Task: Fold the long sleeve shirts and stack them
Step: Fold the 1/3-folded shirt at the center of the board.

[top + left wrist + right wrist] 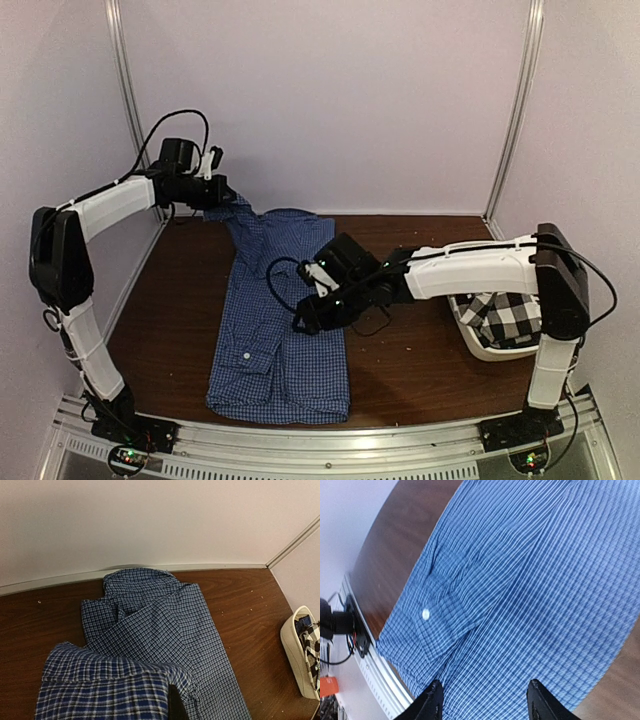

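Pinching soft blue gingham shirt (270, 350), left tool (215, 194), right tool (485, 702) spread above it

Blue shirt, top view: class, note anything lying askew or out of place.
The blue shirt is not flat: its far corner is pulled up leftward in the left gripper. The check shirt sits crumpled in the tub.

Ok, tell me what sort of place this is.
Probably a robot lab test booth, not a home: plain white walls on metal posts box in a wooden table, and the left arm and right arm, bolted to a rail, work a blue shirt.
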Available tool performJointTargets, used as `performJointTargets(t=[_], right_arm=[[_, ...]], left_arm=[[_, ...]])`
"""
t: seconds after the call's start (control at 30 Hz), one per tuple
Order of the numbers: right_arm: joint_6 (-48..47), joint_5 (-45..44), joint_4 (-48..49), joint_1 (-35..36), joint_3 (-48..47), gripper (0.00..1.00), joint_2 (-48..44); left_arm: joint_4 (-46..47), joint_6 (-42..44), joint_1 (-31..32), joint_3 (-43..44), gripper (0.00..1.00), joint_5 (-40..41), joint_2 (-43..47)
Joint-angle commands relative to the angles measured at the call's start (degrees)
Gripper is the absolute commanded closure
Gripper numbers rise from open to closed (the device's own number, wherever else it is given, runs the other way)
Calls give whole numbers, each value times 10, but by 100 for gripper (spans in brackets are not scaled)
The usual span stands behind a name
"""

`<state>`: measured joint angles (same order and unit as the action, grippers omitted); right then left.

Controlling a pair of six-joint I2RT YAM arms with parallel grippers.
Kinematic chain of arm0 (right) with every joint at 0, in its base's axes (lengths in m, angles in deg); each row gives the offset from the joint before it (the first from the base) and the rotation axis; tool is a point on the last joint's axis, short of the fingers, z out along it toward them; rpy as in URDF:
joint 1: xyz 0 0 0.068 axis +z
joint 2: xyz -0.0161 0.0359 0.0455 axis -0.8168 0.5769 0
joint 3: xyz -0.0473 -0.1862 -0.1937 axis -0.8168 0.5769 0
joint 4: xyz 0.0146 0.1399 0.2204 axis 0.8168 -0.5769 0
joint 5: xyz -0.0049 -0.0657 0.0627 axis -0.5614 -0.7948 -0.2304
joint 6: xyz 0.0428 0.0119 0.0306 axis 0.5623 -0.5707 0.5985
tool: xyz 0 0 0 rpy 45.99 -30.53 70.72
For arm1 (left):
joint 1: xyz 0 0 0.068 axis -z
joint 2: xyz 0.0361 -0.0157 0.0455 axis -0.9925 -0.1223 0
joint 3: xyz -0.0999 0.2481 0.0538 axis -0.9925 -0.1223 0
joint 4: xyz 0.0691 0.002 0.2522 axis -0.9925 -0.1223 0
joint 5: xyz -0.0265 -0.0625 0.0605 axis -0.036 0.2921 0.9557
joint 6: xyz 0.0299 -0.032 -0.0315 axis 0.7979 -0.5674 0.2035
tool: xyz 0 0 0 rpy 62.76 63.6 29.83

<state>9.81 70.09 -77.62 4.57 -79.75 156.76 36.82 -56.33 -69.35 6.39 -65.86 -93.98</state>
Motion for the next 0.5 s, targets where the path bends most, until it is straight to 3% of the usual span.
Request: performJointTargets(t=[0.0, 0.2, 0.47], right_arm=[[-20, -47, 36, -71, -4, 40, -52], [-28, -36, 58, -172, -39, 40, -37], [-48, -28, 55, -229, -55, 39, -14]], left_arm=[[48, 9, 12, -41, 100, -46, 48], [50, 16, 46, -82, 100, -77, 66], [-23, 72, 142, -112, 100, -102, 71]])
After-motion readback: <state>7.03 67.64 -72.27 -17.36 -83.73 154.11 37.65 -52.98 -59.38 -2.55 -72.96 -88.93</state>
